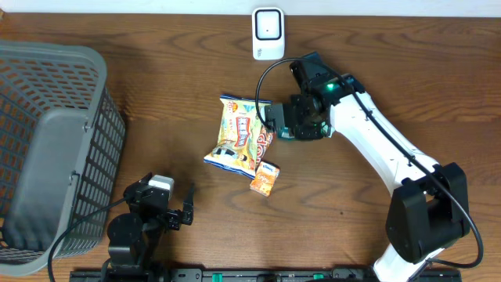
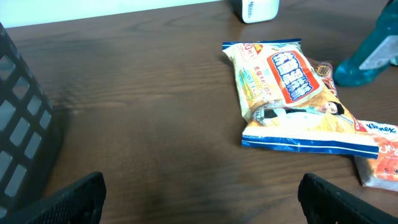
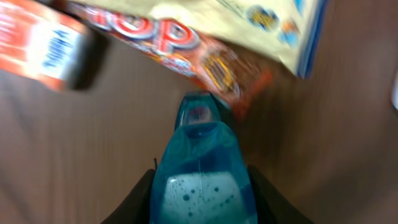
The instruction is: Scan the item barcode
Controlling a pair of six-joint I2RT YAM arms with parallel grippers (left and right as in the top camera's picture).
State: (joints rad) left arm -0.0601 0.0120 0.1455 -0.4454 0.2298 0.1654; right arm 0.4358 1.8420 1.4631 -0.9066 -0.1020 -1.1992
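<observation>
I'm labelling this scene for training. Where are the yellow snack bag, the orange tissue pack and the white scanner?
yellow snack bag (image 1: pixel 237 135), overhead view, middle of its printed front.
orange tissue pack (image 1: pixel 264 178), overhead view, centre of its top face.
white scanner (image 1: pixel 268 31), overhead view, its front face.

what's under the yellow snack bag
A red packet pokes out from under one long edge of the yellow snack bag. How far it runs beneath is covered, like anything else there.
</observation>
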